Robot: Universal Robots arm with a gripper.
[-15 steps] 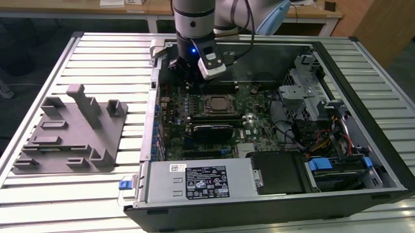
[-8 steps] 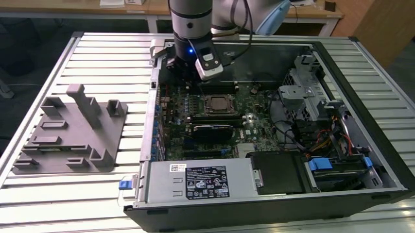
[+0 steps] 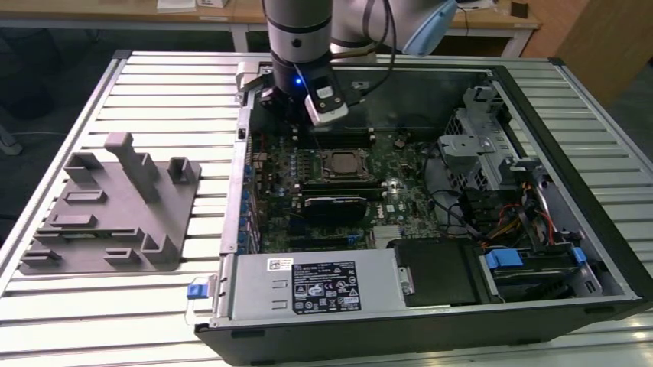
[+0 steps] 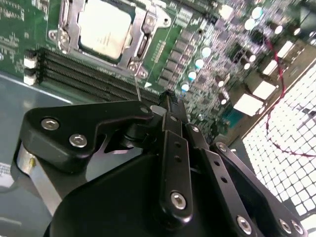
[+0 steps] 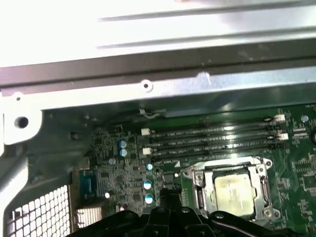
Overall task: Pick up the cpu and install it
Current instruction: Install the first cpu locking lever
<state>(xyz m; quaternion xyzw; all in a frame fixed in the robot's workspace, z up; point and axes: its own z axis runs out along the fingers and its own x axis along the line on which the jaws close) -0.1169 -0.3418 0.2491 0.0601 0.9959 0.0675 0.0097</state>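
The cpu (image 4: 104, 27) lies flat in the motherboard socket (image 4: 144, 43), its silver top up and the socket's metal frame around all 4 sides; in the exterior view it sits near the middle of the board (image 3: 340, 162), and in the first wrist view it shows pale and square inside the same frame (image 5: 236, 193). Just beside the socket run 4 long dark memory slots (image 5: 212, 140), between the chip and the case wall. The pincer (image 4: 167, 96) hangs above the green motherboard (image 4: 222, 54), near the socket but apart from the chip, touching nothing. Its fingers are drawn narrow, tips together with nothing between them, and the black links spread out behind them in both wrist views (image 5: 167, 193). Small blue-topped capacitors (image 5: 147, 184) stand on the board close to the tips. In the exterior view the arm (image 3: 299, 46) comes down into the open computer case (image 3: 408, 344), over the far part of the board. A grey power supply (image 3: 306, 283) fills the near part of the case, with a drive bay with blue tabs (image 3: 505, 260) to the exterior view's right. The case rests on a slatted metal bench (image 3: 133, 321), and a grey moulded fixture (image 3: 112, 206) lies on the bench to the exterior view's left, well apart from the case.
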